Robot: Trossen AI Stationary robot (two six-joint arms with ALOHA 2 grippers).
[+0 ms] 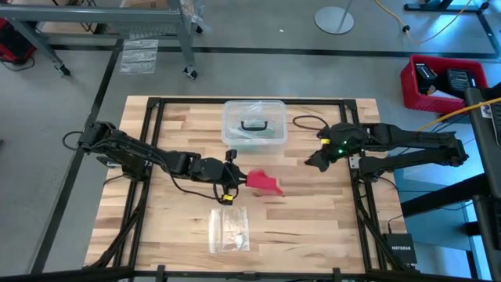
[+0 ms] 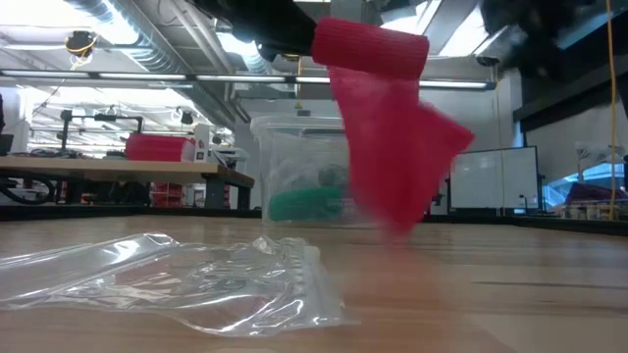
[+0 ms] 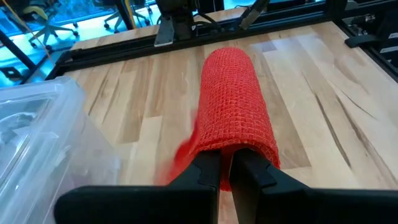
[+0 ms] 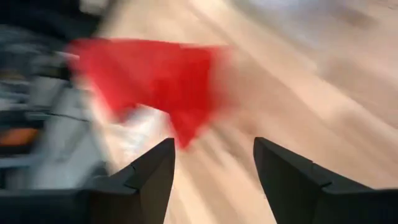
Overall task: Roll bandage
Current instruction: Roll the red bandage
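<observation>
The bandage (image 1: 262, 182) is held above the middle of the table (image 1: 313, 227) by the left gripper (image 3: 226, 163), whose fingers are pinched shut on the near end of the red roll, with a loose tail hanging below it in the low view. The right gripper (image 4: 214, 163) is kept to the right, jaws wide apart and nothing between them. The tail appears to be clear of the wood, though blur leaves that uncertain. For a tight roll, the tail should be caught and kept taut while the core is turned evenly, away from the plastic bag (image 1: 228, 229) and the clear box (image 1: 254, 122).
</observation>
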